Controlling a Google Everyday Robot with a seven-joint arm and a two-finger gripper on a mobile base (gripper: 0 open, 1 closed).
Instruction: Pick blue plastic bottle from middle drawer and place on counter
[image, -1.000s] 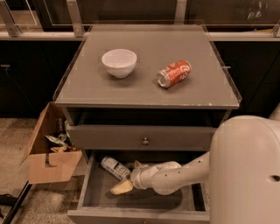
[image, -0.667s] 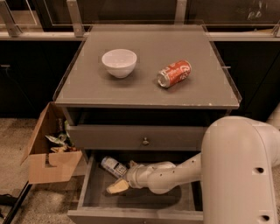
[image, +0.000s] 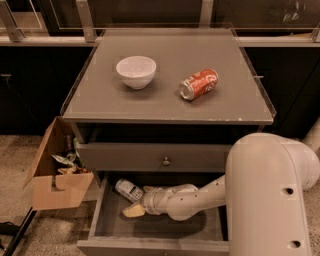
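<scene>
The blue plastic bottle (image: 128, 190) lies on its side at the back left of the open middle drawer (image: 150, 231), white label up. My gripper (image: 140, 200) is down inside the drawer, just right of the bottle, pointing left. Its fingers are spread: one pale yellow fingertip (image: 132, 211) rests in front of the bottle, and the other sits by the bottle's right end. The bottle is not gripped. The counter (image: 170, 102) is the grey cabinet top above.
A white bowl (image: 136, 71) and a red soda can (image: 199, 84) on its side sit on the counter. The closed drawer front with a round knob (image: 165, 161) overhangs the bottle. An open cardboard box (image: 55, 172) of scraps stands left of the cabinet. My arm's white shell (image: 270, 200) fills the lower right.
My gripper has slid a little left along the drawer floor, closer to the bottle. The bottle, bowl and can have not moved.
</scene>
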